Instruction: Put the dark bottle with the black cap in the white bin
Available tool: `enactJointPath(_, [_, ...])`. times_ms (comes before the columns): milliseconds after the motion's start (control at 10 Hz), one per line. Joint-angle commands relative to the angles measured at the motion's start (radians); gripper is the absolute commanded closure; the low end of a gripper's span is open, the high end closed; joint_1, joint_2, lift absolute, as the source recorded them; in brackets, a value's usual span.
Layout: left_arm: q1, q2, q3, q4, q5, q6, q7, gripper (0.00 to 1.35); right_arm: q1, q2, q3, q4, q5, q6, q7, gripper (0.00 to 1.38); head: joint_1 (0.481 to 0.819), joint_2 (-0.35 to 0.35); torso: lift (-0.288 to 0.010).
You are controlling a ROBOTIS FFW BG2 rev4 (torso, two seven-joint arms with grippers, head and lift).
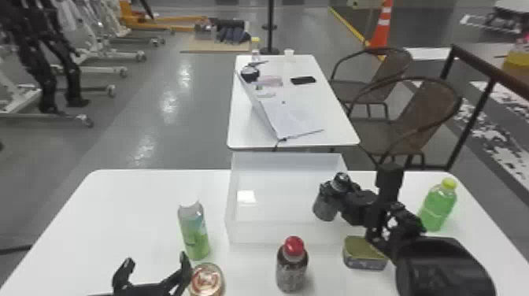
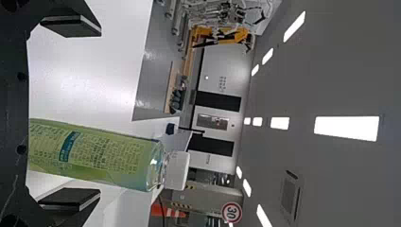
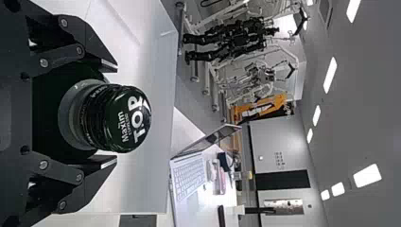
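The white tabletop (image 1: 130, 212) stands before a grey floor (image 1: 189, 114). My right arm (image 1: 441, 261) angles in from the right; my right gripper (image 1: 335, 197) is closed on the dark bottle (image 1: 326, 208), at the right side of the white bin (image 1: 259, 236). Cap up, its long axis leans slightly rightward. My left gripper (image 1: 154, 260) stands wide, empty.

Four bottles (image 1: 291, 271), two cans (image 1: 365, 256) and one white bin (image 1: 252, 235) on or above the near worktop (image 1: 130, 212); beyond it, one laptop (image 1: 295, 118), one phone (image 1: 303, 80) and two chairs (image 1: 419, 114)
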Motion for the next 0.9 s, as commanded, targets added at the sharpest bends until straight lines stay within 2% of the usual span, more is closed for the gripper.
enactJointPath(0, [0.000,-0.003,-0.001,0.001,0.001,-0.003,0.000,0.11,-0.002,-0.001,0.000,0.015,-0.003,0.000,0.000,1.03,0.549,0.000,-0.100])
enactJointPath(100, [-0.001,-0.003,-0.001,0.001,0.001,-0.003,0.000,0.11,-0.002,-0.001,0.000,0.014,-0.004,-0.002,0.001,0.95,0.549,0.000,-0.100])
enactJointPath(300, [-0.001,-0.003,-0.001,0.001,0.000,-0.004,0.000,0.11,0.008,-0.001,0.000,-0.014,-0.007,-0.008,0.000,0.30,0.549,0.000,-0.100])
enactJointPath(400, [0.000,-0.003,-0.001,0.001,0.000,-0.006,0.000,0.11,0.015,-0.001,0.000,-0.037,0.002,-0.008,0.000,0.09,0.549,0.000,-0.100])
enactJointPath(600, [-0.001,-0.003,-0.002,0.003,-0.002,-0.006,0.000,0.11,0.055,-0.001,0.000,-0.138,0.028,-0.008,-0.028,0.13,0.549,0.000,-0.100])
enactJointPath(700, [-0.003,-0.003,-0.004,0.001,-0.002,-0.007,0.000,0.11,0.098,-0.010,-0.002,-0.224,0.036,-0.006,-0.060,0.13,0.549,0.000,-0.100])
enactJointPath(800, [-0.006,-0.003,-0.007,0.001,-0.002,-0.009,0.001,0.11,0.175,-0.031,-0.003,-0.357,0.037,0.000,-0.115,0.13,0.549,0.000,-0.100])
